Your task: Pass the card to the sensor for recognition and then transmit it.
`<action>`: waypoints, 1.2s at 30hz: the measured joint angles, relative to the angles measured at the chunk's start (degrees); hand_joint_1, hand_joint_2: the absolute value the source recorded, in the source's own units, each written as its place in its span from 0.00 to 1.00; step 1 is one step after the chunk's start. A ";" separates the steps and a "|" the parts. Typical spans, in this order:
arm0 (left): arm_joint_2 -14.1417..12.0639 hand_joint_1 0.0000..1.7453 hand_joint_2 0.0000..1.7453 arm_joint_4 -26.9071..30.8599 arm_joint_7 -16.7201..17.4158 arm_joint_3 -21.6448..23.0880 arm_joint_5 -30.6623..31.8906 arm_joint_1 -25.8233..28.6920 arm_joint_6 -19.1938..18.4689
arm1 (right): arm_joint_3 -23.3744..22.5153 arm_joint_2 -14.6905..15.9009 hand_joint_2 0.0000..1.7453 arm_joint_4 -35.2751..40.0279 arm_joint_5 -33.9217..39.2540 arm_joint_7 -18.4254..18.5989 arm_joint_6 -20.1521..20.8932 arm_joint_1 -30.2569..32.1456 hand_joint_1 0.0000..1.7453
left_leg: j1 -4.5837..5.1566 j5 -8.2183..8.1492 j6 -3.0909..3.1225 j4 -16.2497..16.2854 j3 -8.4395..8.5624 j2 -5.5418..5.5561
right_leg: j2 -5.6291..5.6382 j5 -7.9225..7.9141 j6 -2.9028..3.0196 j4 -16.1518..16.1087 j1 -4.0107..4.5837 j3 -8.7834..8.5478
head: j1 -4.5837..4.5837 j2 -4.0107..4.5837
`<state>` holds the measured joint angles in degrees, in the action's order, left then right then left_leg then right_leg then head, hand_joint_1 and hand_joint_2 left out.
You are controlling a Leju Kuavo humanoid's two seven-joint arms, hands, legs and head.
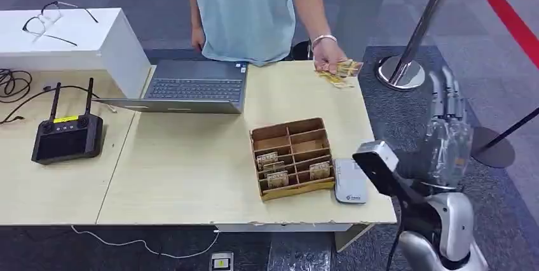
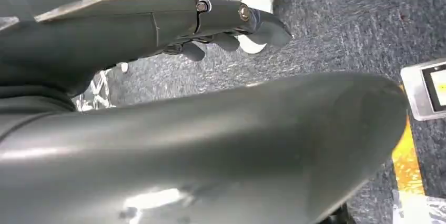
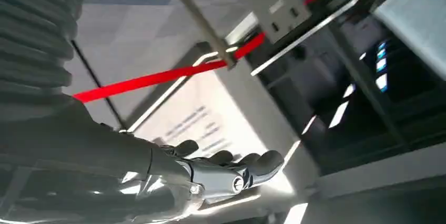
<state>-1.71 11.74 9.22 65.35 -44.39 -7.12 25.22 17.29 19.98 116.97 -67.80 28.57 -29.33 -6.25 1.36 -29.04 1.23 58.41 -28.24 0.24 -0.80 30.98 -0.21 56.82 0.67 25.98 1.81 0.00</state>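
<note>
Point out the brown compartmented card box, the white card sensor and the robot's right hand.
Brown compartmented card box [image 1: 292, 156], head view, centre divider.
White card sensor [image 1: 349, 182], head view, middle of top face.
Right hand [image 1: 448, 132], head view, back of the hand.

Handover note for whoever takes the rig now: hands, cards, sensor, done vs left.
Right hand: raised off the table's right edge, fingers extended, holding nothing.
Left hand: hanging low over the carpet, holding nothing.
Cards: in the front slots of the wooden tray; a person's hand holds more cards at the far edge.
Sensor: the white-grey reader right of the tray.
Done: nothing visible. Left: pick a card, present it to the sensor, hand it over.
</note>
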 joint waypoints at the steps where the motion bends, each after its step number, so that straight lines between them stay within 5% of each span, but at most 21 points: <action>1: -0.02 0.00 0.00 0.00 -0.02 0.15 0.20 -0.01 -0.04 | 1.37 0.07 1.00 -0.85 0.00 -0.19 0.48 -1.17 0.00 | 0.00 0.00 0.00 0.00 -0.01 0.00 | 0.00 0.00 0.00 0.00 0.00 0.02 | 0.02 0.00; 12: -0.37 0.00 0.00 0.00 -0.02 1.51 1.00 0.00 -0.39 | 9.02 0.70 1.00 -6.51 1.40 -0.85 1.20 -7.01 0.00 | -0.01 0.00 0.00 0.00 -0.06 0.02 | 0.00 0.02 -0.02 0.00 0.01 0.06 | 0.02 0.00; 36: -0.44 0.00 0.00 0.00 -0.77 1.92 0.76 0.02 -0.35 | 17.26 0.46 1.00 -14.75 4.05 -2.25 1.57 -11.44 0.06 | -0.01 0.00 0.00 0.00 -0.11 0.01 | 0.00 0.02 -0.02 0.01 0.01 0.12 | 0.02 0.00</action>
<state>-2.14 11.74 8.46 67.28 -43.63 -7.10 24.87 34.56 20.44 102.22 -63.76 26.32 -27.76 -17.69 1.35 -29.04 1.23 58.41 -28.35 0.24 -0.80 31.00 -0.23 56.83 0.68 26.10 1.84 0.00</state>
